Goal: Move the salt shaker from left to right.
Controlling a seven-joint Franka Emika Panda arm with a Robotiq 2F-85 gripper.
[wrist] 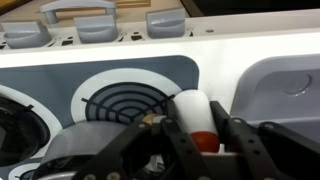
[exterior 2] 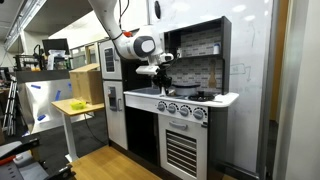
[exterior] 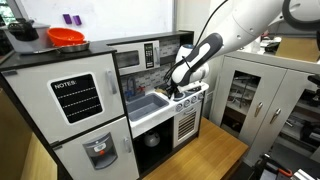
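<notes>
The salt shaker (wrist: 194,118) is a white cylinder with a red band. In the wrist view it stands between my two black fingers. My gripper (wrist: 192,105) is shut on it, over the white toy stove top beside a black ring-shaped burner (wrist: 125,100). In both exterior views the gripper (exterior: 180,88) (exterior 2: 158,78) hangs low over the counter of the toy kitchen, between the sink (exterior: 148,103) and the stove (exterior: 192,92). The shaker itself is too small to make out in them.
Grey knobs (wrist: 95,25) line the stove's front edge. A grey sink basin (wrist: 288,88) lies beside the burner. A toy microwave (exterior: 135,57) and shelf hang above the counter. An orange bowl (exterior: 66,38) sits on the toy fridge top.
</notes>
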